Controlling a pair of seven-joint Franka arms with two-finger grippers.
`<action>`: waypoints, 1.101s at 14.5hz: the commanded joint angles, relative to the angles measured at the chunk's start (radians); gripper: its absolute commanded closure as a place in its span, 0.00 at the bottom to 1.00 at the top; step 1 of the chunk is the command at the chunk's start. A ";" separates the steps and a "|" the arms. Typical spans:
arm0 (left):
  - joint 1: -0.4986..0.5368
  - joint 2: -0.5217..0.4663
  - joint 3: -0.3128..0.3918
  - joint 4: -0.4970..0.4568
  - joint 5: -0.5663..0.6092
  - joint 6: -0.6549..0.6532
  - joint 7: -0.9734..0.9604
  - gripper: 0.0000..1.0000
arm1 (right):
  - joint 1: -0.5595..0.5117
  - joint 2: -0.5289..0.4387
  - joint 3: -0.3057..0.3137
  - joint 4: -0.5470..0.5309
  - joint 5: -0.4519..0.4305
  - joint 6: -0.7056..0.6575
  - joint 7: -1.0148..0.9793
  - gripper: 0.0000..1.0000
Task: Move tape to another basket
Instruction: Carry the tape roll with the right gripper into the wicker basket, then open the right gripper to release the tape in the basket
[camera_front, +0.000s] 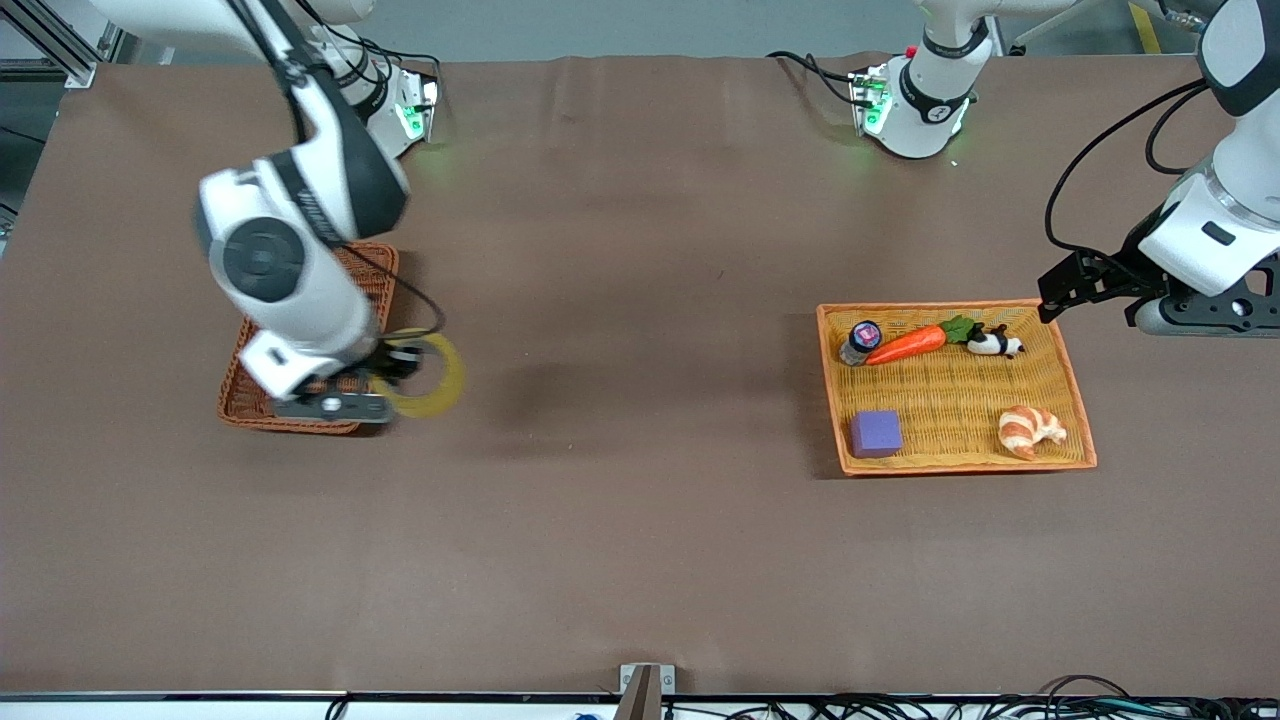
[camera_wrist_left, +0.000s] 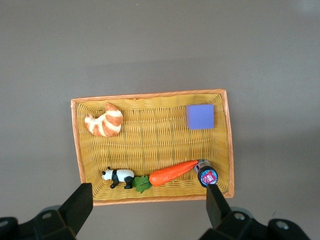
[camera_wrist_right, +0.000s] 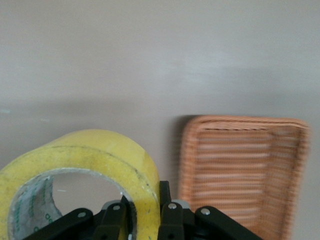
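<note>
the right end effector (camera_front: 392, 385) clenched the glossy translucent yellow tape ring (camera_front: 430, 375) just beside the ribbed reddish-brown wicker basket (camera_front: 245, 400); the left end effector (camera_wrist_left: 150, 212) hung released.

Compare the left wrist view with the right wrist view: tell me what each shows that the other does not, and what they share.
Only the left wrist view shows the orange-yellow tray with the croissant, purple cube, carrot, panda and small bottle, below the open left gripper. Only the right wrist view shows the tape clamped in the right gripper, with the reddish-brown basket beside it. Both show the brown table cover.
</note>
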 joint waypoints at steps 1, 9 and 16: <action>-0.008 -0.012 0.012 0.007 -0.015 -0.022 0.013 0.00 | 0.009 -0.137 -0.118 -0.210 0.031 0.096 -0.152 1.00; -0.010 -0.012 0.011 0.008 -0.001 -0.027 0.004 0.00 | 0.009 -0.252 -0.366 -0.611 0.031 0.470 -0.428 1.00; -0.008 -0.010 0.011 0.008 -0.001 -0.027 0.002 0.00 | 0.007 -0.201 -0.463 -0.779 0.033 0.759 -0.532 0.97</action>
